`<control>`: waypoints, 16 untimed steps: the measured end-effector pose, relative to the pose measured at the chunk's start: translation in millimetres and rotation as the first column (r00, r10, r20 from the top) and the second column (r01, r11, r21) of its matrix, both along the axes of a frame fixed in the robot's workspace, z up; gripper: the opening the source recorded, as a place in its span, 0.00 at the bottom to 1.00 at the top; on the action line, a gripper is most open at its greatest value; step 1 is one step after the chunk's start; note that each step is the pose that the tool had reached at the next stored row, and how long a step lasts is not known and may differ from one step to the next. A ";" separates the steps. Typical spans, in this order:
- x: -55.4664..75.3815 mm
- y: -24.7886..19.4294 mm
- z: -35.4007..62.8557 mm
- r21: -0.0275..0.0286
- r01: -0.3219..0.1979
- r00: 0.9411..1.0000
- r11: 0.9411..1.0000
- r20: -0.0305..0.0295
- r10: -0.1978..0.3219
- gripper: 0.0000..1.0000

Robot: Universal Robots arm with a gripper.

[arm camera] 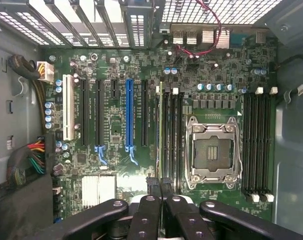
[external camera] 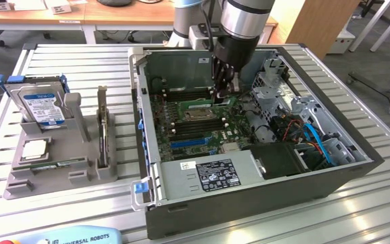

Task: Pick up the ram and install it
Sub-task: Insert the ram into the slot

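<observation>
one pincer (arm camera: 160, 189) hangs low inside the case (external camera: 235, 216), clenched on the ram (arm camera: 160, 130). the ram sits right between its tips, thin edge facing the pincer, and runs straight out from them. its long side lines up with the black slots (arm camera: 172, 135) just beside it, near the socket (arm camera: 212, 150). i think it is at the first slot, but i can't tell if it is pushed in.

You have the gripper (external camera: 222, 93) down inside the open computer case (external camera: 249, 203), closed on the ram (external camera: 225, 100), at the memory slots (external camera: 181, 94) beside the processor socket (external camera: 196, 113).
</observation>
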State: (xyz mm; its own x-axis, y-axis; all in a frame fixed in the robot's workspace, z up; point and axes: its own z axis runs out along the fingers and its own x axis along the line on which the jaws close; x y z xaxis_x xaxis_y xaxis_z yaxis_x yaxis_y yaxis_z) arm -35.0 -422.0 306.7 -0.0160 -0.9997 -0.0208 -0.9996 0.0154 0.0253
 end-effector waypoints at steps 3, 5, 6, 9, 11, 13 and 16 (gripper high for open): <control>0.0 0.0 -2.2 -0.001 0.000 1.000 1.000 0.000 0.000 0.11; 0.0 0.0 -3.4 -0.002 0.000 1.000 1.000 0.000 0.000 0.11; 0.0 0.0 -4.0 -0.002 0.000 1.000 1.000 0.000 0.000 0.11; 0.0 0.0 -5.9 -0.003 0.000 1.000 1.000 0.000 0.000 0.11; 0.0 0.0 -7.3 -0.003 0.000 1.000 1.000 0.000 0.000 0.11; 0.0 0.0 -8.8 -0.004 0.000 1.000 1.000 0.000 0.000 0.11; 0.0 0.0 -11.2 -0.004 0.000 1.000 1.000 0.000 0.000 0.11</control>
